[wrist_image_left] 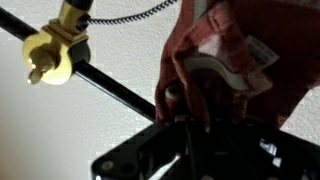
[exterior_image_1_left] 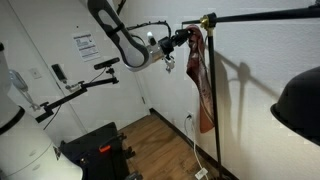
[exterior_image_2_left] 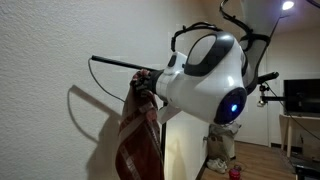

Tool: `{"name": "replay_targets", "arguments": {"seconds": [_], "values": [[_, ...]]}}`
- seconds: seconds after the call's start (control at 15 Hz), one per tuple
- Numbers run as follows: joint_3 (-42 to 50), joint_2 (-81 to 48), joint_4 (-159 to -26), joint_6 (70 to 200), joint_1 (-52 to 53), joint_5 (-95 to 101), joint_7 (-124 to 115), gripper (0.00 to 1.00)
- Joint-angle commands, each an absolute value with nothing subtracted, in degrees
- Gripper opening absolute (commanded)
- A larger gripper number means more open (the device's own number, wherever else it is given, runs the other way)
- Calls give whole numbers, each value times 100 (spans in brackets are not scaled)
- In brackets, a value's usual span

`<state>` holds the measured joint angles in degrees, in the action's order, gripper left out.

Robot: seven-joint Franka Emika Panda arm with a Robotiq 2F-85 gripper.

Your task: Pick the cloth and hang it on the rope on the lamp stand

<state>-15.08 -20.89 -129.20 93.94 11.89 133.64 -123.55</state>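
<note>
The rust-red cloth (exterior_image_1_left: 203,85) hangs limp beside the lamp stand (exterior_image_1_left: 216,110), right under its brass joint (exterior_image_1_left: 207,20) and long horizontal bar (exterior_image_1_left: 265,15). My gripper (exterior_image_1_left: 183,41) is at the cloth's top end and shut on it. In an exterior view the cloth (exterior_image_2_left: 138,135) droops below the bar (exterior_image_2_left: 112,64), and my black fingers show at its top beside my white wrist. In the wrist view the cloth (wrist_image_left: 225,45) bunches over my gripper (wrist_image_left: 195,105). The brass joint (wrist_image_left: 55,55), the bar (wrist_image_left: 115,92) and the thin braided rope (wrist_image_left: 130,15) lie to the left.
A black jointed arm with a small camera (exterior_image_1_left: 85,82) reaches out from the left. Black equipment (exterior_image_1_left: 95,148) stands on the wooden floor. A black lamp shade (exterior_image_1_left: 300,108) fills the right edge. A cable runs to a wall socket (exterior_image_1_left: 190,118). A monitor (exterior_image_2_left: 301,96) stands farther off.
</note>
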Motion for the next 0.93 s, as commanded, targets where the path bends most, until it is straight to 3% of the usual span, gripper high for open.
{"name": "replay_targets", "arguments": {"seconds": [0.0,0.53,0.87], "values": [[-1468,-2202,-12592,9588,1128,13259,-12001,1],[-1457,-2351,-12319,8853,1188,12897,-12094,1],[-1476,-2394,-12404,9085,1159,12989,-12184,4]]}}
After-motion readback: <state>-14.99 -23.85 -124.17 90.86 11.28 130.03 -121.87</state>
